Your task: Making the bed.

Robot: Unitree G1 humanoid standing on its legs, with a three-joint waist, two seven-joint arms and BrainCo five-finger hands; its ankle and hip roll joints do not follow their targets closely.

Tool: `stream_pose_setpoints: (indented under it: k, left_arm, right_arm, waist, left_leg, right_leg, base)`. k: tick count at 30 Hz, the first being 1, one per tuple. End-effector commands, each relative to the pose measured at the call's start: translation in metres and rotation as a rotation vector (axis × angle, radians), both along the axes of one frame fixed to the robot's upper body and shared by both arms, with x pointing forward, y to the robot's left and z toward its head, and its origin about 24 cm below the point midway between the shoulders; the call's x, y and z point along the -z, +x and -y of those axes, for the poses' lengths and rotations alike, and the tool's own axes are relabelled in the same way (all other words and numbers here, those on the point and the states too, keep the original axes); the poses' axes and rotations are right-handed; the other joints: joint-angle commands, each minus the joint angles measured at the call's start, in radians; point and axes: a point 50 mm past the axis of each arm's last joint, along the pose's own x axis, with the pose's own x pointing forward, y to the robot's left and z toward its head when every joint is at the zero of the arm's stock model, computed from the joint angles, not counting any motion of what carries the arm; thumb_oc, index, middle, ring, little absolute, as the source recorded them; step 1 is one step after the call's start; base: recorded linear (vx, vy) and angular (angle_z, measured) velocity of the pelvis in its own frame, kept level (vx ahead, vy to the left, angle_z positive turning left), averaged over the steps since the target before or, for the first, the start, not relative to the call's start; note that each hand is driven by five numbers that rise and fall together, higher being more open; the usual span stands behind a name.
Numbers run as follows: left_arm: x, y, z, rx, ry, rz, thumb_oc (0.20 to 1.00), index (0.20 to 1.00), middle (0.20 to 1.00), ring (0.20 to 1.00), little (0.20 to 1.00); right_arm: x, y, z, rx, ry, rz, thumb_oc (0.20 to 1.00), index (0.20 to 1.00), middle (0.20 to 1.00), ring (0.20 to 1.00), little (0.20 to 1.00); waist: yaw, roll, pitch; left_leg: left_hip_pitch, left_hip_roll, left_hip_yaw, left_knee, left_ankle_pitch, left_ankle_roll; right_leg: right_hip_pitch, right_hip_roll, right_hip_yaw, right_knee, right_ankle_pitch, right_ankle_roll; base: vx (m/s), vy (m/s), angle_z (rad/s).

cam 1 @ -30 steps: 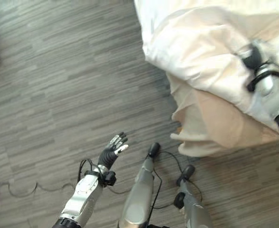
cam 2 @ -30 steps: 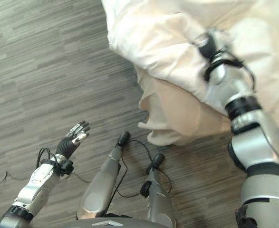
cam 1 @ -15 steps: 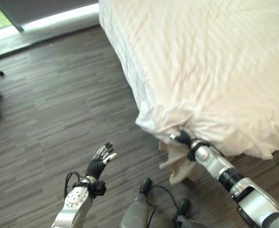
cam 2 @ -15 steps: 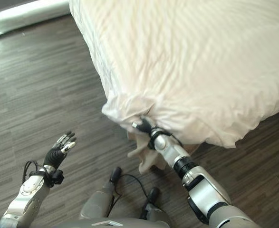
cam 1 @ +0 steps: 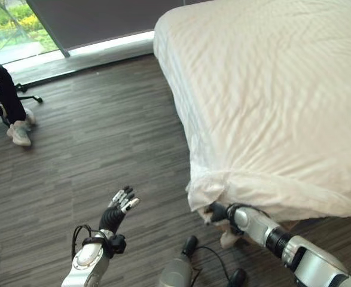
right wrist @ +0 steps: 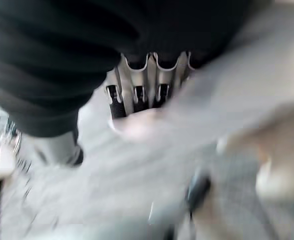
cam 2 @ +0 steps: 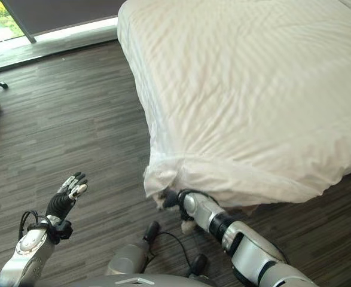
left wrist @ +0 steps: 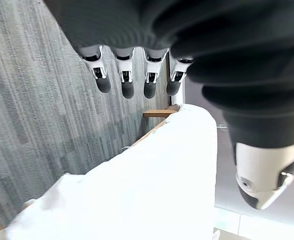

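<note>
A white duvet (cam 1: 271, 95) lies spread over the bed, smooth but for a bunched near corner (cam 1: 208, 185) that hangs over the bed's edge. My right hand (cam 1: 216, 210) is at that corner, just under the fold, fingers (right wrist: 136, 95) curled into the pale cloth. A bit of beige sheet (cam 1: 229, 239) hangs below it. My left hand (cam 1: 118, 209) is raised over the floor well left of the bed, fingers (left wrist: 124, 82) straight, holding nothing.
Dark wood-plank floor (cam 1: 103, 137) runs left of the bed. A seated person's legs and shoes (cam 1: 17, 133) are at the far left by a chair base. A window (cam 1: 11, 27) and dark wall lie beyond. A wooden bed frame (left wrist: 159, 113) shows past the left hand.
The view has swung up toward the room. The duvet, bunched a second ago with beige sheet exposed, now lies flat; my right hand has moved across with the corner. The left hand stays raised.
</note>
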Motion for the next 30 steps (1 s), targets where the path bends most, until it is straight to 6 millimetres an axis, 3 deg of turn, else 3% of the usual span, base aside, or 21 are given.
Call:
stream_pose_setpoints:
  k: [1,2,4,6,7,8,11,13,14,16,17,18,19,21,23,25,26,27,28,29,30]
  left_arm:
    - [-0.023,0.015,0.0,0.008,0.005,0.122,1.0,1.0,1.0,1.0,1.0]
    - [-0.022,0.018,0.003,0.021,0.001,0.118,1.0,1.0,1.0,1.0,1.0]
    - [-0.023,0.022,0.007,0.052,0.007,0.116,1.0,1.0,1.0,1.0,1.0]
    - [-0.024,0.024,0.008,0.062,0.004,0.118,1.0,1.0,1.0,1.0,1.0]
    - [-0.025,0.025,0.01,0.079,0.0,0.121,1.0,1.0,1.0,1.0,1.0]
    - [-0.025,0.025,0.01,0.081,0.0,0.121,1.0,1.0,1.0,1.0,1.0]
    - [-0.025,0.022,0.009,0.091,-0.012,0.117,1.0,1.0,1.0,1.0,1.0]
    - [-0.029,0.017,0.002,0.1,-0.017,0.121,1.0,1.0,1.0,1.0,1.0]
    - [-0.029,0.017,0.002,0.101,-0.018,0.121,1.0,1.0,1.0,1.0,1.0]
    - [-0.031,0.016,0.0,0.095,-0.014,0.133,1.0,1.0,1.0,1.0,1.0]
    - [-0.037,0.015,-0.002,0.081,-0.009,0.156,1.0,1.0,1.0,1.0,1.0]
    - [-0.039,0.016,-0.002,0.073,-0.012,0.171,1.0,1.0,1.0,1.0,1.0]
    - [-0.038,0.016,-0.002,0.073,-0.012,0.171,1.0,1.0,1.0,1.0,1.0]
    - [-0.037,0.015,0.002,0.079,-0.026,0.174,1.0,1.0,1.0,1.0,1.0]
    - [-0.036,0.014,0.007,0.11,-0.055,0.174,1.0,1.0,1.0,1.0,1.0]
    - [-0.036,0.013,0.008,0.116,-0.064,0.173,1.0,1.0,1.0,1.0,1.0]
    - [-0.034,0.011,0.01,0.123,-0.1,0.169,1.0,1.0,1.0,1.0,1.0]
    - [-0.034,0.011,0.01,0.125,-0.098,0.168,1.0,1.0,1.0,1.0,1.0]
    - [-0.032,0.009,0.012,0.138,-0.122,0.159,1.0,1.0,1.0,1.0,1.0]
    - [-0.034,0.007,0.014,0.171,-0.148,0.157,1.0,1.0,1.0,1.0,1.0]
    - [-0.036,0.003,0.012,0.185,-0.153,0.153,1.0,1.0,1.0,1.0,1.0]
  right_arm:
    - [0.013,-0.022,-0.021,0.022,0.051,-0.122,1.0,1.0,1.0,1.0,1.0]
    - [0.037,-0.033,0.01,0.226,-0.007,-0.237,1.0,1.0,1.0,1.0,1.0]
    - [0.053,-0.045,0.04,0.313,-0.117,-0.276,1.0,1.0,1.0,1.0,1.0]
    - [0.06,-0.051,0.064,0.377,-0.194,-0.284,1.0,1.0,1.0,1.0,1.0]
    - [0.067,-0.063,0.096,0.491,-0.263,-0.329,1.0,1.0,1.0,1.0,1.0]
    - [0.067,-0.063,0.096,0.492,-0.263,-0.329,1.0,1.0,1.0,1.0,1.0]
    - [0.075,-0.109,0.167,0.943,-0.251,-0.478,1.0,1.0,1.0,1.0,1.0]
    - [0.054,-0.196,0.273,1.469,-0.397,-0.561,1.0,1.0,1.0,1.0,1.0]
    - [0.054,-0.196,0.273,1.47,-0.397,-0.56,1.0,1.0,1.0,1.0,1.0]
    - [0.037,-0.204,0.304,1.626,-0.429,-0.482,1.0,1.0,1.0,1.0,1.0]
    - [0.005,-0.191,0.348,1.81,-0.437,-0.229,1.0,1.0,1.0,1.0,1.0]
    - [-0.011,-0.181,0.367,1.901,-0.391,-0.075,1.0,1.0,1.0,1.0,1.0]
    - [-0.011,-0.181,0.367,1.901,-0.391,-0.075,1.0,1.0,1.0,1.0,1.0]
    - [-0.052,-0.146,0.397,2.172,-0.038,0.344,1.0,1.0,1.0,1.0,1.0]
    - [-0.083,-0.111,0.402,2.132,0.208,0.62,1.0,1.0,1.0,1.0,1.0]
    - [-0.092,-0.101,0.399,2.072,0.235,0.699,1.0,1.0,1.0,1.0,1.0]
    - [-0.124,-0.069,0.38,1.901,0.448,0.902,1.0,1.0,1.0,1.0,1.0]
    - [-0.123,-0.07,0.379,1.903,0.445,0.902,1.0,1.0,1.0,1.0,1.0]
    - [-0.152,-0.036,0.343,1.682,0.725,1.0,1.0,1.0,1.0,1.0,1.0]
    - [-0.168,-0.02,0.306,1.475,0.933,0.975,1.0,1.0,1.0,1.0,1.0]
    - [-0.172,-0.016,0.289,1.382,1.008,0.929,1.0,1.0,1.0,1.0,1.0]
  waist:
    - [0.002,-0.005,0.034]
    - [0.001,-0.005,0.026]
    - [-0.007,-0.005,0.01]
    - [-0.012,-0.004,-0.001]
    - [-0.016,-0.005,-0.012]
    - [-0.016,-0.004,-0.012]
    - [-0.037,-0.008,-0.027]
    - [-0.075,-0.015,-0.046]
    - [-0.075,-0.014,-0.048]
    - [-0.084,-0.015,-0.051]
    - [-0.101,-0.014,-0.048]
    - [-0.115,-0.011,-0.046]
    - [-0.114,-0.011,-0.047]
    - [-0.156,-0.006,-0.04]
    - [-0.181,0.002,-0.036]
    - [-0.187,0.004,-0.037]
    - [-0.217,0.01,-0.035]
    - [-0.213,0.008,-0.036]
    - [-0.228,0.012,-0.032]
    - [-0.233,0.009,-0.028]
    - [-0.233,0.004,-0.027]
  left_leg:
    - [0.037,-0.021,0.064,-0.017,0.004,0.038]
    - [0.053,-0.017,0.07,-0.014,-0.004,0.04]
    - [0.057,-0.017,0.072,-0.017,-0.002,0.042]
    - [0.061,-0.017,0.072,-0.018,-0.003,0.043]
    - [0.065,-0.018,0.071,-0.019,-0.005,0.043]
    - [0.065,-0.018,0.071,-0.019,-0.005,0.043]
    - [0.079,-0.017,0.072,-0.02,-0.013,0.043]
    - [0.097,-0.019,0.075,-0.025,-0.026,0.047]
    - [0.094,-0.019,0.074,-0.026,-0.022,0.048]
    - [0.097,-0.021,0.075,-0.026,-0.024,0.048]
    - [0.103,-0.02,0.079,-0.026,-0.032,0.047]
    - [0.103,-0.019,0.086,-0.026,-0.03,0.048]
    - [0.102,-0.019,0.085,-0.026,-0.03,0.048]
    - [0.112,-0.014,0.106,-0.026,-0.038,0.048]
    - [0.12,-0.009,0.123,-0.026,-0.041,0.048]
    - [0.118,-0.008,0.13,-0.026,-0.037,0.049]
    - [0.122,-0.005,0.148,-0.026,-0.038,0.05]
    - [0.123,-0.004,0.15,-0.026,-0.04,0.05]
    - [0.125,-0.002,0.16,-0.026,-0.037,0.051]
    - [0.128,0.0,0.173,-0.026,-0.037,0.049]
    - [0.131,0.002,0.18,-0.026,-0.038,0.048]
  right_leg:
    - [0.043,-0.034,0.025,0.059,-0.017,0.017]
    - [0.058,-0.032,0.029,0.057,-0.022,0.017]
    - [0.063,-0.031,0.028,0.05,-0.015,0.019]
    - [0.068,-0.03,0.029,0.047,-0.015,0.02]
    - [0.074,-0.029,0.026,0.044,-0.014,0.02]
    - [0.074,-0.029,0.025,0.044,-0.014,0.02]
    - [0.088,-0.029,0.023,0.039,-0.016,0.022]
    - [0.105,-0.031,0.02,0.029,-0.013,0.029]
    - [0.102,-0.031,0.019,0.028,-0.01,0.029]
    - [0.103,-0.033,0.019,0.028,-0.008,0.031]
    - [0.106,-0.035,0.024,0.032,-0.01,0.034]
    - [0.1,-0.037,0.031,0.035,-0.006,0.036]
    - [0.099,-0.037,0.031,0.035,-0.006,0.036]
    - [0.094,-0.036,0.052,0.042,-0.007,0.037]
    - [0.088,-0.034,0.069,0.044,-0.007,0.037]
    - [0.082,-0.034,0.075,0.043,-0.001,0.037]
    - [0.072,-0.032,0.096,0.046,0.001,0.036]
    - [0.072,-0.032,0.097,0.046,0.0,0.036]
    - [0.066,-0.031,0.11,0.047,0.002,0.033]
    - [0.062,-0.03,0.119,0.05,0.001,0.032]
    - [0.062,-0.029,0.123,0.049,0.001,0.032]
  base:
    - [0.0,0.0,0.0]
    - [0.0,0.0,0.0]
    - [0.02,-0.006,0.01]
    - [0.03,0.004,-0.08]
    - [0.03,0.001,-0.09]
    - [0.05,0.0,0.02]
    - [0.06,0.011,0.03]
    - [0.09,0.021,0.03]
    - [0.06,0.008,0.01]
    - [0.02,0.01,0.04]
    - [0.0,0.033,-0.02]
    - [0.0,0.028,-0.11]
    - [-0.01,0.039,-0.09]
    - [0.0,0.038,-0.17]
    - [0.0,0.046,-0.22]
    - [-0.01,0.036,-0.29]
    - [0.0,0.023,-0.27]
    - [-0.01,0.029,-0.23]
    - [-0.01,0.002,-0.3]
    - [-0.01,0.001,-0.4]
    - [-0.02,-0.015,-0.51]
